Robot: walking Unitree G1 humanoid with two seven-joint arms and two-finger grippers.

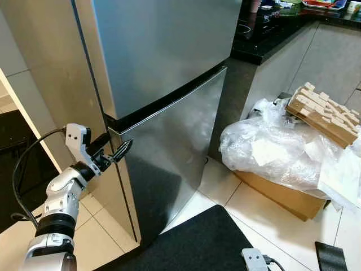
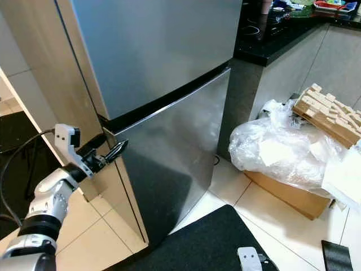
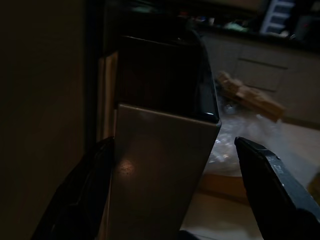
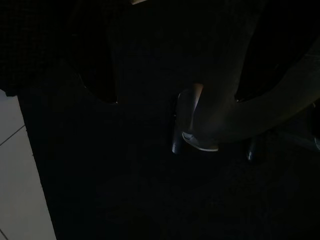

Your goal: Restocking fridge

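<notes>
a kitchen corner with pale floor tiles [image 1: 248, 206] and a black countertop [image 1: 265, 34] over grey cabinet fronts, where a tall two-door stainless-steel fridge [image 1: 163, 73] stands against a beige side panel [image 1: 45, 68], both doors shut. the robot's left gripper [image 1: 115, 151] is raised at the upper corner of the fridge's lower door [image 1: 169, 164], at the left edge just under the dark seam between the two doors; its two long black fingers are spread, one on each side of that door corner, as the left wrist view shows with one finger [image 3: 270, 175] out in front of the steel face and the other in shadow beside the edge. whether they touch the door cannot be told. a black cable [image 1: 25, 164] loops from the silver left arm [image 1: 59, 206]. right of the fridge, a crumpled clear plastic sheet [image 1: 276, 147] covers a brown cardboard box [image 1: 282, 195], with a slatted wooden piece [image 1: 324, 113] resting on top. a black mat [image 1: 192, 243] lies on the tiles in front of the fridge. the right wrist view is very dark; the right gripper's state cannot be told.
</notes>
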